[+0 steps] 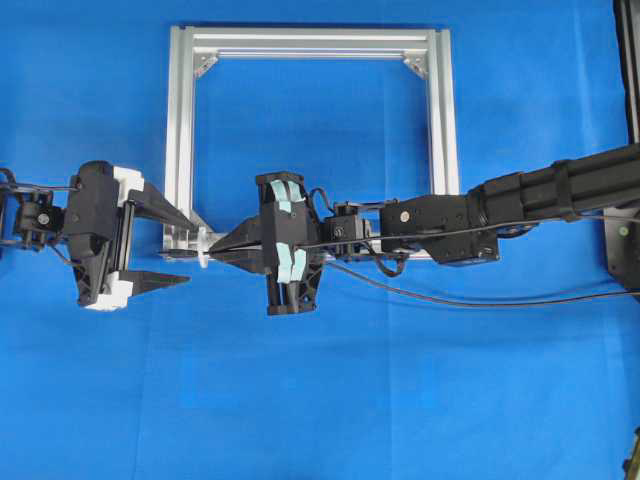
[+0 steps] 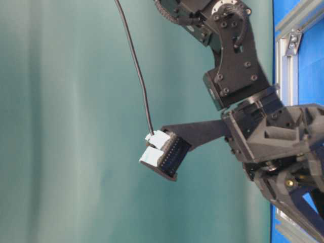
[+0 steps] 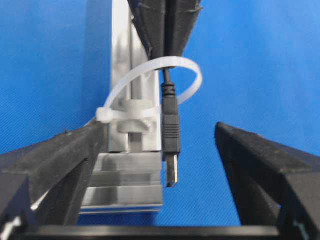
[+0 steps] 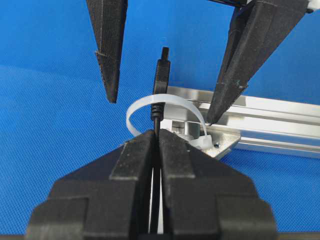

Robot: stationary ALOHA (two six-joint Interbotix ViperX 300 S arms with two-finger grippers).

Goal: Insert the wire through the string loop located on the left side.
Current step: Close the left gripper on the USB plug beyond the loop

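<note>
The string loop (image 3: 186, 70) is a white tie fixed to the lower left corner of the aluminium frame (image 1: 180, 130). The wire (image 4: 156, 117) passes through the string loop (image 4: 137, 107), and its dark plug (image 3: 170, 131) sticks out past it. My right gripper (image 4: 156, 134) is shut on the wire just behind the loop, its tips at the frame corner (image 1: 214, 250). My left gripper (image 3: 160, 131) is open. Its fingers (image 3: 67, 160) stand on either side of the plug without touching it. From above, the left gripper (image 1: 190, 252) faces the right one across the loop (image 1: 204, 258).
The wire's slack (image 1: 470, 300) trails right over the blue cloth below the right arm (image 1: 540, 195). The frame's upper bar (image 1: 310, 42) lies at the back. A black fixture (image 1: 622, 240) stands at the right edge.
</note>
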